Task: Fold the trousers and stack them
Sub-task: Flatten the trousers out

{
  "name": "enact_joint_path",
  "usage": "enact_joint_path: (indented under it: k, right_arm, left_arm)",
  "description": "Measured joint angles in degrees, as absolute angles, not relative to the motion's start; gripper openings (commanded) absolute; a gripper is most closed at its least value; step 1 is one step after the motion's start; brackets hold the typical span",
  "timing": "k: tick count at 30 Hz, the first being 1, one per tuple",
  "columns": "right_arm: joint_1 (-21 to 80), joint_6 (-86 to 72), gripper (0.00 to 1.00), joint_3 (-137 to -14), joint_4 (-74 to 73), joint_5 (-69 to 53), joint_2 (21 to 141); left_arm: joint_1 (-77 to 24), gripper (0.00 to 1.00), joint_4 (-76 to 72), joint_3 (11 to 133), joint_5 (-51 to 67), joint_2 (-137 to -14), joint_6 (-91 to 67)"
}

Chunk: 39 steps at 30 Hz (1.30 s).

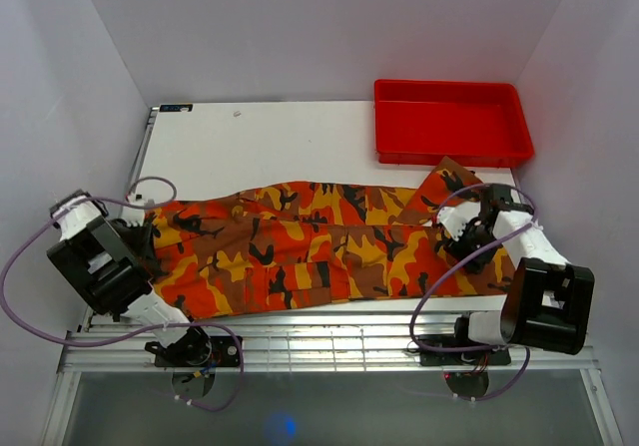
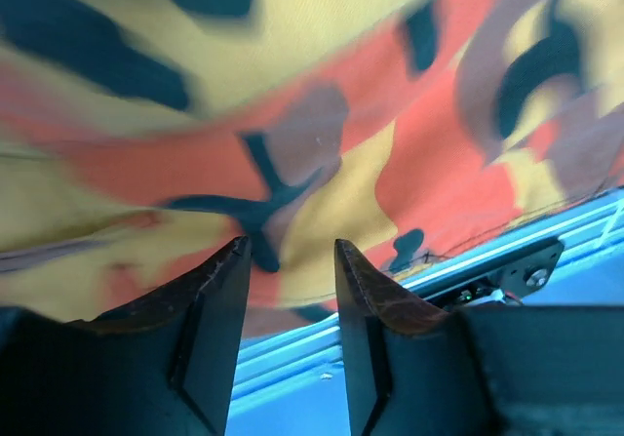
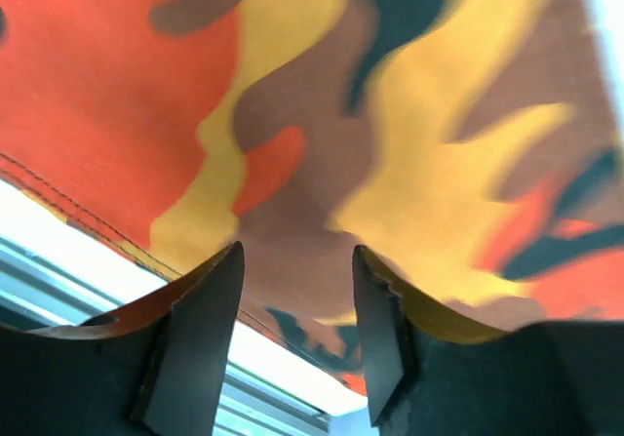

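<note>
1. Left wrist view: nearest the lens, the left gripper (image 2: 290, 246) has its two dark fingers (image 2: 219, 290) about half apart, with no cloth pinched between them. The trousers (image 2: 322, 114) fill the view just beyond the tips. I cannot tell if the tips touch the cloth.
2. Right wrist view: the right gripper (image 3: 297, 251) is likewise half open and holds nothing. The trousers' stitched hem (image 3: 88, 202) crosses just behind its tips, so the jaws don't seem lined up to take that edge.
3. Top view: the trousers (image 1: 300, 241) lie lengthwise, reaching from the left gripper (image 1: 152, 232) across to the right gripper (image 1: 461, 234). With one gripper at each end, both ends can probably be lifted together for a fold. The red tray (image 1: 449, 155) sits beyond the right gripper, just past an upturned leg end.
</note>
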<state>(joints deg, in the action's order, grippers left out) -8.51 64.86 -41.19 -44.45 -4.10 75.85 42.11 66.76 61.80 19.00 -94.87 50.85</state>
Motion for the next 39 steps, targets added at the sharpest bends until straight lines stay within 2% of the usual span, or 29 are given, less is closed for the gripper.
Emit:
enact_joint_path:
  k: [4, 5, 8, 11, 14, 18, 21, 27, 31, 32, 35, 36, 38, 39]
  right_arm:
    - [-8.56, 62.65, 0.62, -57.1, -49.78, -8.93, 80.6]
    - [-8.54, 61.54, 0.63, -62.35, -49.54, -10.44, 82.56]
    - [-8.27, 57.32, 0.63, -77.01, -49.32, -14.13, 88.82]
    - [-7.01, 51.99, 0.63, -89.3, -48.47, -15.79, 96.66]
    - [-4.58, 47.94, 0.62, -95.5, -46.94, -15.53, 104.12]
    - [-0.97, 44.64, 0.61, -96.25, -45.52, -13.89, 111.09]
    - [2.07, 43.9, 0.59, -91.22, -42.81, -11.27, 112.25]
    - [6.55, 45.78, 0.55, -76.64, -37.58, -5.1, 110.83]
    - [6.35, 48.1, 0.54, -70.65, -32.84, -1.3, 106.8]
    - [6.35, 48.6, 0.54, -69.45, -31.81, -0.56, 106.13]
    - [6.5, 49.41, 0.53, -67.61, -29.8, 0.34, 104.9]
    - [6.52, 49.63, 0.52, -67.37, -29.58, 0.51, 104.71]
    - [6.52, 49.87, 0.51, -67.24, -29.43, 0.69, 104.62]
    - [6.55, 49.91, 0.5, -67.22, -29.45, 0.75, 104.62]
  left_arm:
    - [42.13, 0.56, 72.23, 80.36, 27.44, -97.23, 51.94]
    - [42.04, 0.63, 72.4, 85.58, 29.89, -98.41, 51.53]
    - [41.41, 0.65, 71.7, 98.76, 35.44, -103.22, 46.7]
    - [39.4, 0.66, 70.61, 110.67, 36.97, -111.53, 40.95]
    - [35.64, 0.65, 68.07, 118.32, 35.55, -121.14, 36.21]
    - [30.57, 0.66, 66.43, 118.74, 31.46, -130.61, 32.51]
    - [27.75, 0.65, 65.41, 114.72, 28.32, -133.23, 31.59]
    - [27.62, 0.65, 64.75, 106.83, 23.99, -129.91, 35.0]
    - [28.38, 0.6, 63.57, 98.15, 20.71, -124.6, 38.92]
    - [28.49, 0.59, 63.42, 96.31, 19.79, -123.46, 39.77]
    - [28.82, 0.42, 63.33, 93.32, 18.33, -121.84, 41.25]
    - [28.93, 0.23, 63.26, 92.79, 18.02, -121.56, 41.58]
    - [29.12, 0.05, 63.18, 92.51, 18.02, -121.49, 41.6]
    - [29.17, 0.0, 63.11, 92.53, 18.22, -121.49, 41.65]
